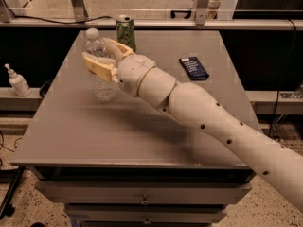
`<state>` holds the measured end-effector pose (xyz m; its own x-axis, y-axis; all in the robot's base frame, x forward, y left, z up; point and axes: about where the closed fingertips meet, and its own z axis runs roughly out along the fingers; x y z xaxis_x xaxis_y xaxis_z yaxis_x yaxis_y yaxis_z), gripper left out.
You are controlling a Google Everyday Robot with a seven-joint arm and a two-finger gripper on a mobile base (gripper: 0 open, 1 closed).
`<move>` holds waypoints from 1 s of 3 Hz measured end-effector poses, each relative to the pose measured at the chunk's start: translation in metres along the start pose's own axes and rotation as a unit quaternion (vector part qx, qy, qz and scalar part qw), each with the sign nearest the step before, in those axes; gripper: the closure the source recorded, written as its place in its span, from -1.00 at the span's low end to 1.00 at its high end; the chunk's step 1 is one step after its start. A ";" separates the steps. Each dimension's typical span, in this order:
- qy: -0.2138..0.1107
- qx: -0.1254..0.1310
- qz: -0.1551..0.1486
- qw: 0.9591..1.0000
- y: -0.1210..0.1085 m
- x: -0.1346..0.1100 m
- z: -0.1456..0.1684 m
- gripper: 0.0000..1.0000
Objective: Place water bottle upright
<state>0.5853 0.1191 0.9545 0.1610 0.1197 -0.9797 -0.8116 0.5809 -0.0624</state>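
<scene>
The water bottle [104, 85] is seen standing upright on the grey table [118, 136], towards its far left part, with its base resting on the tabletop and its white cap at the top. The gripper [97, 50] is placed around the upper half of the bottle, and the bottle is being released from between the two tan fingers [99, 66]: one finger is held across the near side of the bottle, the other is held at its far side. The cream-coloured arm [203, 112] is stretched from the near right corner of the scene diagonally over the table to the bottle. A green drink can [125, 32] is set upright just beyond the gripper, near the far edge of the table and apart from the bottle. A dark flat packet [194, 67] is laid on the right part of the table, well apart from the bottle. A small white pump bottle [18, 82] is kept on a ledge off the table, to the left.
</scene>
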 end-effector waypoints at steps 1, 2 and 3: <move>0.000 0.000 0.000 1.000 0.000 0.000 0.000 -0.77; 0.002 0.011 0.007 1.000 0.001 0.005 -0.010 -1.00; 0.004 0.021 0.010 1.000 0.001 0.008 -0.020 -1.00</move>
<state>0.5748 0.1047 0.9428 0.1409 0.1245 -0.9822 -0.7904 0.6116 -0.0358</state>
